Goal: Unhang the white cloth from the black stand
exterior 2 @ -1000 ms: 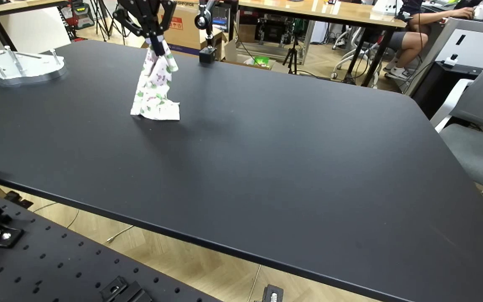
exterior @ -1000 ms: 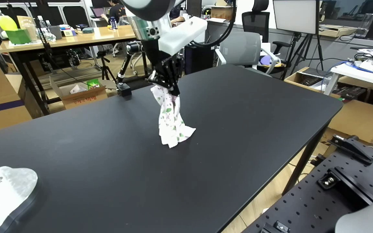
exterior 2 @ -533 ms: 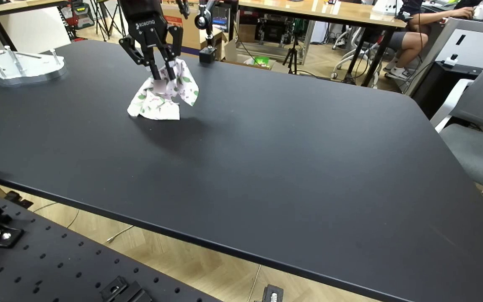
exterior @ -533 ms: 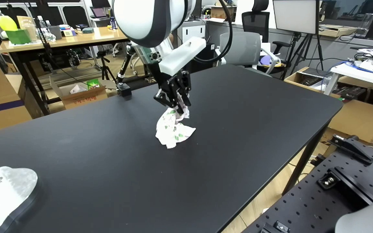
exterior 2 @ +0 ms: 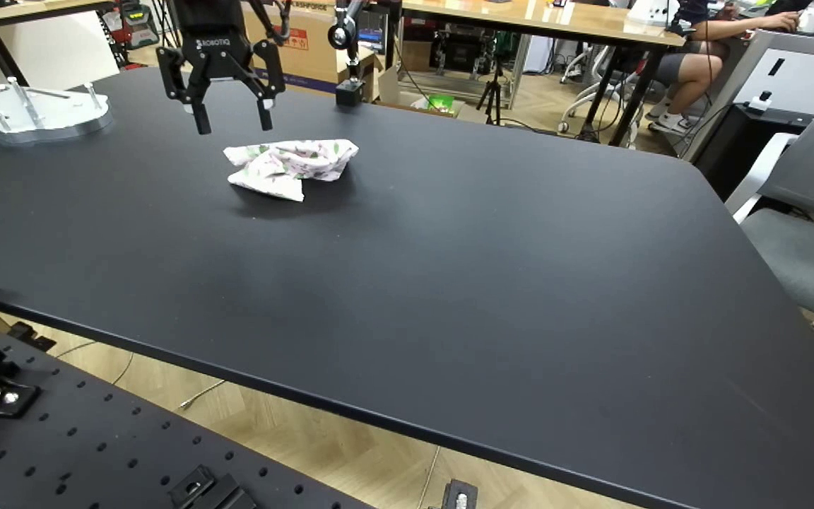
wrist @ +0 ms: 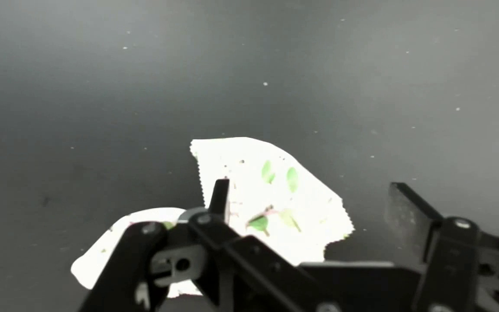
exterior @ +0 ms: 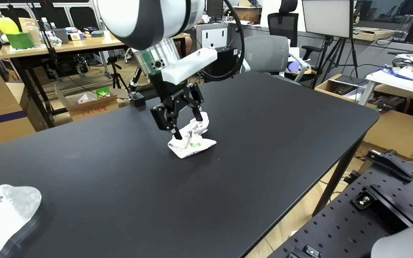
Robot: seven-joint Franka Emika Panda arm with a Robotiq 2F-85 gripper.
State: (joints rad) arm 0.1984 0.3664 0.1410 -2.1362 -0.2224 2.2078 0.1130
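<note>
A white cloth (exterior: 194,145) with green leaf and pink prints lies crumpled on the dark table, seen in both exterior views. Above it my gripper (exterior: 190,129) stands open, its fingers wide apart and nothing held between them. In an exterior view the gripper (exterior 2: 234,131) is clearly apart from the cloth (exterior 2: 311,161), behind and beside it. From the wrist, the left finger overlaps the cloth (wrist: 275,186), while the right one is over bare table. A black post on a square base (exterior 2: 349,93) at the table's far edge may be the black stand; no cloth hangs on it.
A whitish metal plate with upright pegs (exterior 2: 32,113) sits on the table (exterior: 149,200) at one end. Cardboard boxes (exterior: 93,107) are on the floor beyond the far edge. A perforated black plate (exterior: 335,218) lies along the near side, and a grey chair (exterior 2: 813,219) stands by one end.
A second ago the cloth hung from the closed gripper, its lower end on the table. The gripper came down, opened and moved off it; the cloth sank into a heap.
</note>
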